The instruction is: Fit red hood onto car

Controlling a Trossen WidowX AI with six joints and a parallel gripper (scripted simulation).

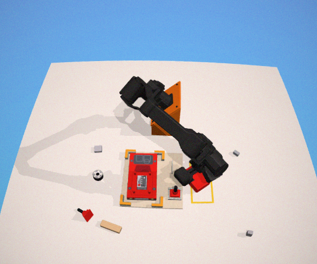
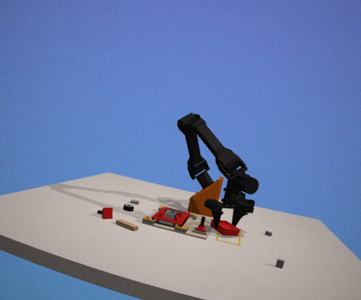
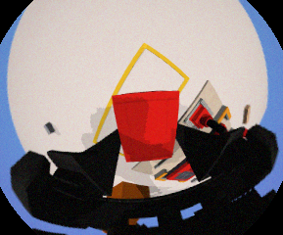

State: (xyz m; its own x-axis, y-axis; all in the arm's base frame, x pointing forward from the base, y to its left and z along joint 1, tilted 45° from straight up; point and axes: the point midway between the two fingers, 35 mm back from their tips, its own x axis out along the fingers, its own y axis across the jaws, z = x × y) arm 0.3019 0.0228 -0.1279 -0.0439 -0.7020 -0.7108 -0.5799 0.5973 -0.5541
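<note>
The red hood [image 1: 200, 183] [image 2: 229, 229] [image 3: 146, 117] is at or just above the table, over the back part of a yellow outline and turned relative to it. My gripper [image 2: 225, 226] [image 3: 147, 128] is shut on the hood, one finger against each side. Whether the hood's underside touches the table is unclear. The red chassis [image 1: 131, 184] [image 2: 181, 220] sits in the jig [image 1: 162, 181] between orange corner brackets. The grey engine block [image 1: 142, 182] [image 2: 171, 214] is in place on the deck, with short red pegs around it. The hood's corner holes cannot be made out.
A red piece with a black knob [image 1: 175, 193] [image 2: 202, 228] stands on the jig board between chassis and hood. The yellow outline [image 1: 202, 202] surrounds part of the hood. A wheel [image 1: 98, 175], a wooden block [image 1: 110, 226], another red piece [image 1: 87, 215] and small grey blocks lie farther out.
</note>
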